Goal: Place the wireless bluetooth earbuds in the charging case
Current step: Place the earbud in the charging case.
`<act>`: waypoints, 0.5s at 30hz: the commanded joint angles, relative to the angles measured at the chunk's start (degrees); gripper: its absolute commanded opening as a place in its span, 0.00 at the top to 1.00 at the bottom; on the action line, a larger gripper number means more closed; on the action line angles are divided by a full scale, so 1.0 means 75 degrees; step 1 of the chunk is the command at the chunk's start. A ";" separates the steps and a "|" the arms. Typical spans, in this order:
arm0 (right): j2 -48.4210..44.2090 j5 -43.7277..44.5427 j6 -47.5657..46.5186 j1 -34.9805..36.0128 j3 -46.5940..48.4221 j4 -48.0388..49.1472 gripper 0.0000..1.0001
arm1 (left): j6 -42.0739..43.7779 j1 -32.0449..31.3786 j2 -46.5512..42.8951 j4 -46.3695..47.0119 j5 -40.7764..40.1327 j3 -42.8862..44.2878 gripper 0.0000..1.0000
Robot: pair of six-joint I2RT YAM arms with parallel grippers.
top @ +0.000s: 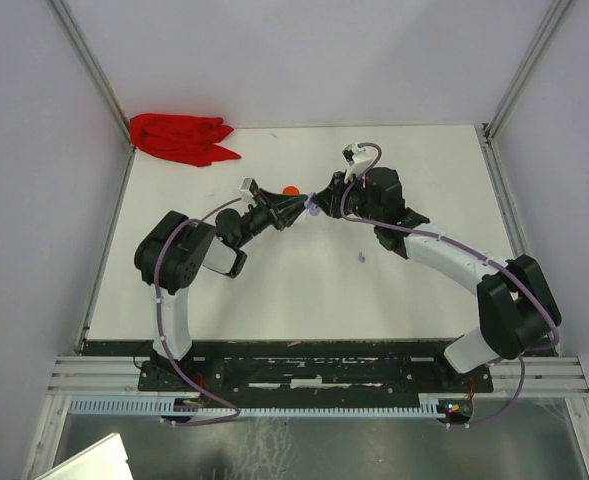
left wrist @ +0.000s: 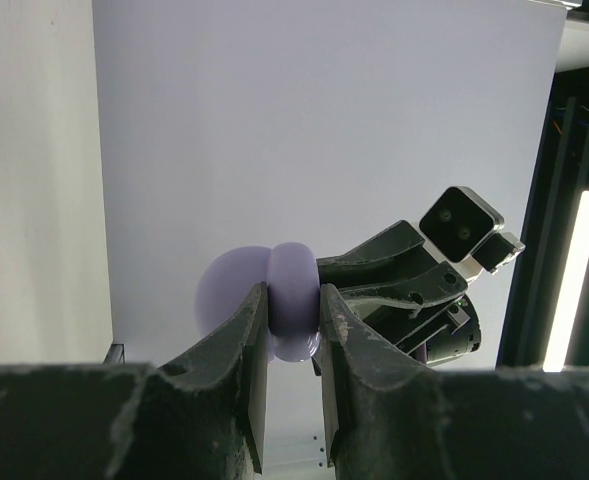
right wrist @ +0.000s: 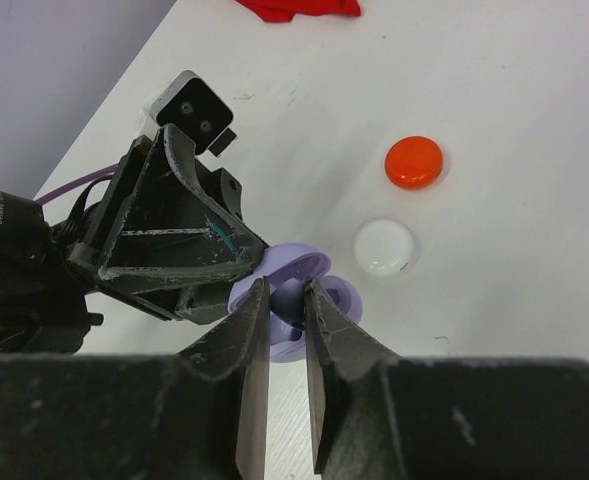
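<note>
While the left gripper (left wrist: 292, 300) has its jaws pressed tight on one half of the lilac charging case (left wrist: 234, 290), it holds the case up off the table (top: 274, 290) with the other half swung open behind. From where I stand the right gripper (right wrist: 286, 288) faces it nose to nose, its jaws drawn close with only a slim gap and its tips right at the open case. I cannot tell whether an earbud is nipped between them; all I see through the gap is purple.

That case looks like smooth, hard, rounded plastic. I'd guess it is light and slippery, apt to twist or squirt out of a pinch across its curve. The flat faces of the lower half seem the safest place to grip it, leaving the lid free.

Out on the table, well apart from the grippers, lies a tiny purple earbud (top: 361, 258), or so I take it. Something that small should weigh next to nothing, roll easily and skid under a finger. I'd take it across the stem or the bud with a gentle squeeze.

Farther out sit an orange disc (right wrist: 413, 162) and a white disc (right wrist: 383, 247) near each other, and a red cloth (top: 179, 138) lies crumpled at the far left corner.
</note>
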 commanded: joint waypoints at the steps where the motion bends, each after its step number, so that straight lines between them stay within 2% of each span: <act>1: -0.0232 0.0416 -0.0147 -0.0024 -0.0081 0.0060 0.74 | -0.0326 -0.0023 -0.0434 0.1538 -0.0087 0.0218 0.97; 6: -0.0335 0.0563 -0.0257 -0.0025 -0.0049 0.0060 0.66 | -0.0298 -0.0029 -0.0368 0.1539 -0.0087 0.0182 0.97; 15: -0.0953 0.1106 -0.0566 -0.0035 -0.0098 -0.0164 0.58 | -0.0244 -0.0003 -0.0134 0.1536 -0.0121 0.0110 0.97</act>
